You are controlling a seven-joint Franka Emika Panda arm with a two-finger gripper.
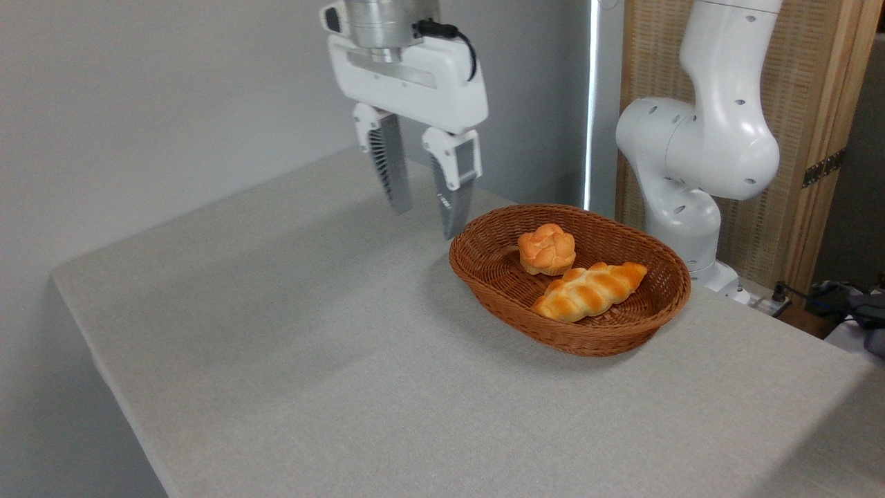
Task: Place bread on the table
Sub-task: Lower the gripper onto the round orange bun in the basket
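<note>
The bread, a small round golden-orange bun with a knotted top, lies inside the brown wicker basket toward its far side. My gripper hangs open above the table, just left of the basket's far-left rim, with nothing between its fingers. It is apart from the bun, up and to the left of it.
A longer, paler braided loaf lies in the basket in front of the bun. The arm's white base stands behind the basket at the right. Cables and dark items sit past the table's right edge. A grey wall runs along the left.
</note>
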